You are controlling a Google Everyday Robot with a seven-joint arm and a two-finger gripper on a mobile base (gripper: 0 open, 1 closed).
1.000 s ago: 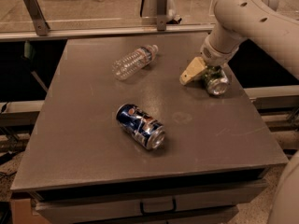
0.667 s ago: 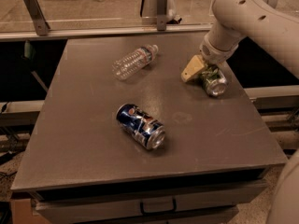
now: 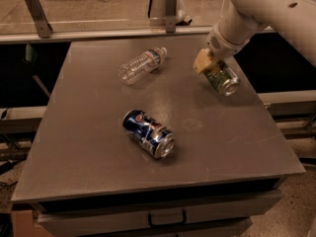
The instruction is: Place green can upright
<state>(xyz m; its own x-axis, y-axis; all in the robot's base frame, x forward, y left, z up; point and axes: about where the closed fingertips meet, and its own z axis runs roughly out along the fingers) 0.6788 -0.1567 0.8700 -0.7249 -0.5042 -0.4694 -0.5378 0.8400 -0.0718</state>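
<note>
On the left half of the table (image 3: 74, 132) lie a plastic bottle (image 3: 142, 64), far, and a blue can (image 3: 149, 133), nearer. Both are well apart from our work. At the far right the gripper (image 3: 210, 67) is clenched on the green can (image 3: 224, 81), which is tilted with its silver end facing near-right. We judge the step is to turn the wrist until the can stands vertical, then lower it squarely before letting go. The table's right edge is near, so we would set it down toward the open middle.

Blue can (image 3: 148, 133), clear bottle (image 3: 141, 65), grey table (image 3: 84, 152)
</note>
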